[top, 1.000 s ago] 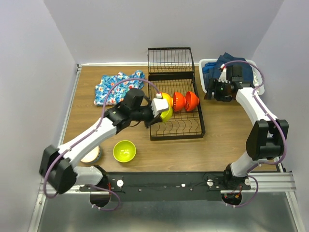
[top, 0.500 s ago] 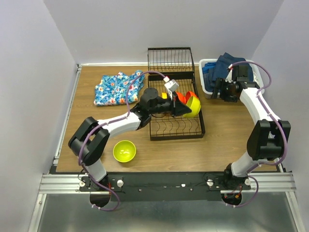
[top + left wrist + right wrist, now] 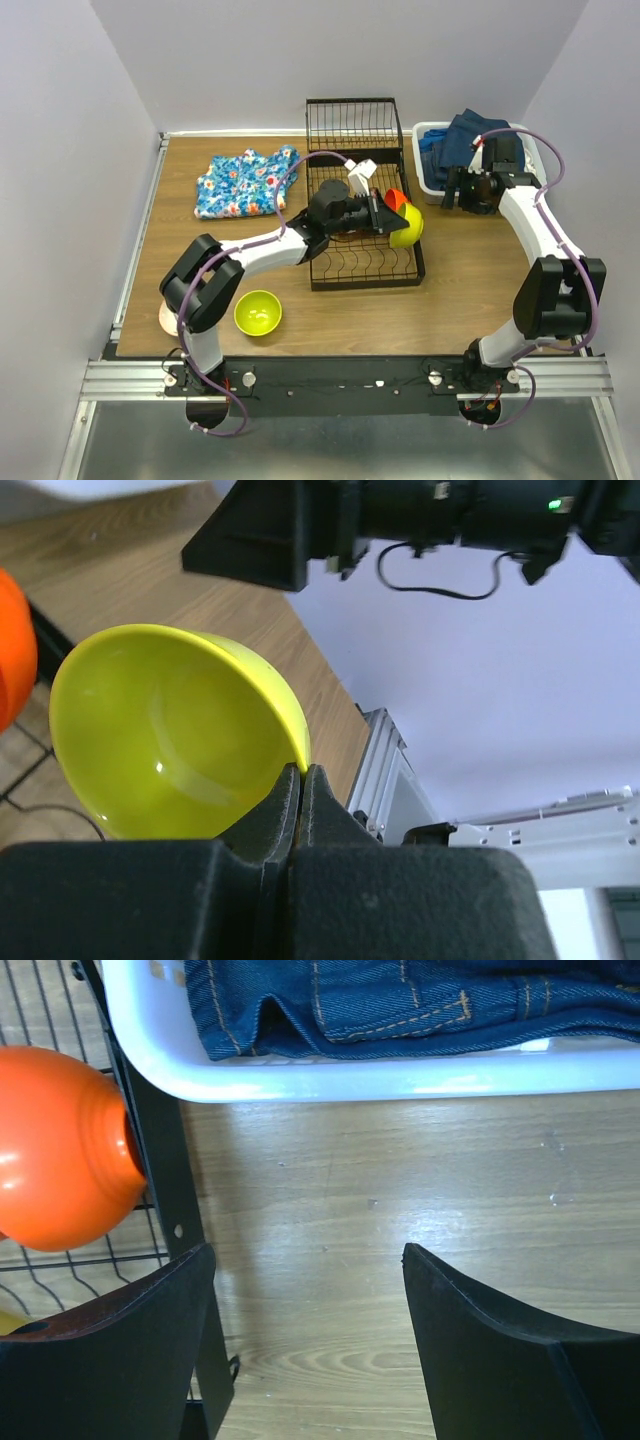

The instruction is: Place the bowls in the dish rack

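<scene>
My left gripper [image 3: 390,218] reaches across the black wire dish rack [image 3: 365,262] and is shut on the rim of a yellow bowl [image 3: 408,226], held tilted over the rack's right edge. In the left wrist view the fingers pinch the yellow bowl's [image 3: 170,740] rim at my gripper [image 3: 301,778]. A red-orange bowl [image 3: 397,198] stands in the rack just behind it and also shows in the right wrist view [image 3: 55,1150]. A lime-green bowl [image 3: 257,312] sits on the table at front left. My right gripper [image 3: 310,1290] is open and empty over bare wood between rack and basket.
A white basket [image 3: 428,172] of blue jeans [image 3: 400,1000] stands at the back right, beside my right gripper [image 3: 457,190]. A floral cloth [image 3: 245,180] lies at the back left. The rack's hinged end section [image 3: 350,124] lies behind it. A pale bowl [image 3: 165,318] peeks from behind the left arm.
My left gripper has carried the yellow bowl rightward across the rack, from its left side to its right edge. The right gripper has shifted slightly by the basket.
</scene>
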Available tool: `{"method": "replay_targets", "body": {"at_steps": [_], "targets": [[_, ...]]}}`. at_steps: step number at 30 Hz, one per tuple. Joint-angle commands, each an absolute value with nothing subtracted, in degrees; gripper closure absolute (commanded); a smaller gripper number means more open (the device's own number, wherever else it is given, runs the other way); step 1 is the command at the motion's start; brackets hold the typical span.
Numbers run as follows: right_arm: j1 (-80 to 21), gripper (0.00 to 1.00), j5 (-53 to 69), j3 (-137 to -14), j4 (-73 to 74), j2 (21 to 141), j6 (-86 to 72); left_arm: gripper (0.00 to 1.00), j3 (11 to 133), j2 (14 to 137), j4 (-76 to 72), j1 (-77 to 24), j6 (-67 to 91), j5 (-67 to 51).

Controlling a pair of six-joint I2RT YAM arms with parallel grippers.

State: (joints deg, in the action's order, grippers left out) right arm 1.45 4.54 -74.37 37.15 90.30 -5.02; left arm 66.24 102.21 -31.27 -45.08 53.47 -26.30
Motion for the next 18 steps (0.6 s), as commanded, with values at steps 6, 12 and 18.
{"method": "replay_targets", "body": {"at_steps": [6, 12, 18], "targets": [[1.6, 0.16, 2.0, -74.2, 36.9, 88.8, -3.0, 1.00, 64.4, 102.1, -32.2, -48.5, 58.1, -21.8], [1.6, 0.16, 2.6, -73.6, 38.4, 90.2, -3.2, 1.00, 61.2, 104.8, -43.7, -49.3, 63.3, -22.0], [1.6, 0.16, 2.3, -74.0, 37.5, 91.0, -3.1, 1.00, 58.3, 107.5, -55.3, -48.4, 67.8, -23.6]]}}
